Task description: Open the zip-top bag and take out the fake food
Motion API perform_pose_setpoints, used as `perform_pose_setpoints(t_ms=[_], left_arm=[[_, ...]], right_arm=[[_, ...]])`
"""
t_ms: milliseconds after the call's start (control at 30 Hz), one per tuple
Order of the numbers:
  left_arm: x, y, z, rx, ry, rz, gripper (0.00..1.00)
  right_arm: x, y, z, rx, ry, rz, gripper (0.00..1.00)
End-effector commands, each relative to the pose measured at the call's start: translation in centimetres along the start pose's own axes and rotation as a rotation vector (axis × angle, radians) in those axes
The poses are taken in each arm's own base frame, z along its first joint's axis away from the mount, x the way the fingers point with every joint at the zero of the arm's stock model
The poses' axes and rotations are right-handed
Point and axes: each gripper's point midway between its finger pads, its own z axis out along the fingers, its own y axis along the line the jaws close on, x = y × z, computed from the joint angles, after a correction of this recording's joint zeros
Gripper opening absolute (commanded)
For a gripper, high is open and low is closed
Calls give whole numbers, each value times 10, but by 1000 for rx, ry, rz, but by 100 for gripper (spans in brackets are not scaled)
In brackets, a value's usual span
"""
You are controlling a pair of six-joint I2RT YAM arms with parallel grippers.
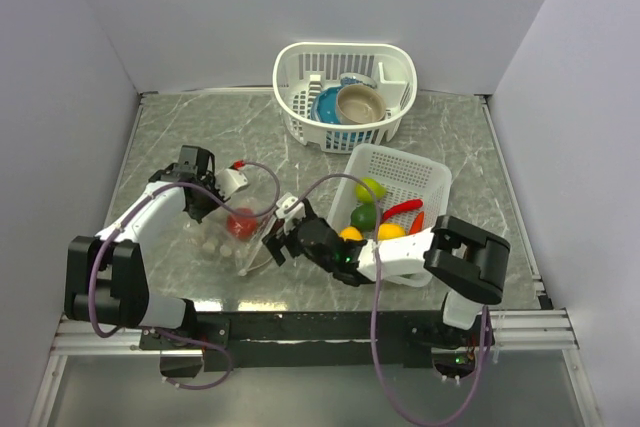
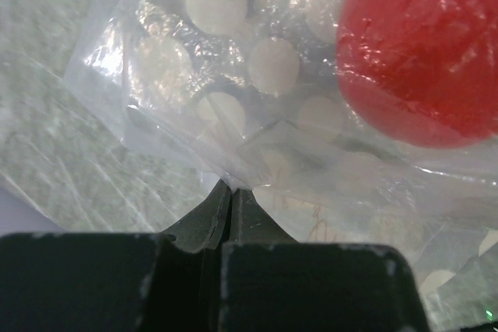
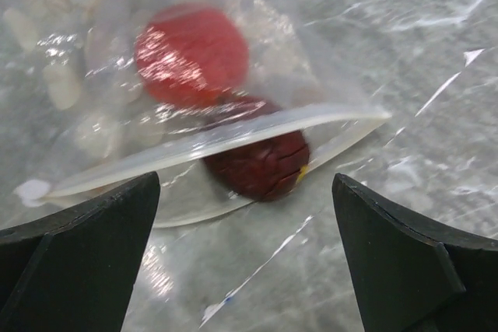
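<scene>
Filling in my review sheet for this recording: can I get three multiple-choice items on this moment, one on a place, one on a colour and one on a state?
1. The bowls are: A in the bag; B in the far basket; C in the left gripper.
2. The food in the bag is: A red; B lime green; C yellow.
3. The left gripper is: A open above the bag; B shut on a bowl; C shut on the bag.

Answers: 1 B, both bowls sit inside the far basket. 2 A, only red pieces show through the plastic. 3 C, its fingers pinch the dotted plastic between them.
</scene>
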Motion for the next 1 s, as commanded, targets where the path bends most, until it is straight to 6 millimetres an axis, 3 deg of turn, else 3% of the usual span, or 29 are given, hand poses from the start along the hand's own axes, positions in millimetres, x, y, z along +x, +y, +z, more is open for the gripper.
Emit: perform_pose_setpoints(t_ms=[0,333,433,533,600,767,867,967], left_arm=[[-8,12,5,-49,-29,34,1],[-12,17,32,-40,-21,34,3],[-17,22,31,-48,-28,11,25],[-26,24,21,-42,-52,-10,29],[-37,26,11,-28,-89,-23,40],[-51,21,-27,-2,-161,-54,99],[-53,10,-34,35,-194,-65,99],[-44,-4,-20,84,-171,-88,99]], right_arm=[[-20,-1,13,-46,-102,5,100],[1,10,41,-120,-35,-71,100],[2,10,45,-117,-32,-70,100],[2,8,50,-108,-27,-69,100],[3,6,53,-99,-23,-70,100],[12,7,58,-98,0,-62,99],[17,6,58,-98,10,-52,98],[22,5,58,-99,24,-45,96]])
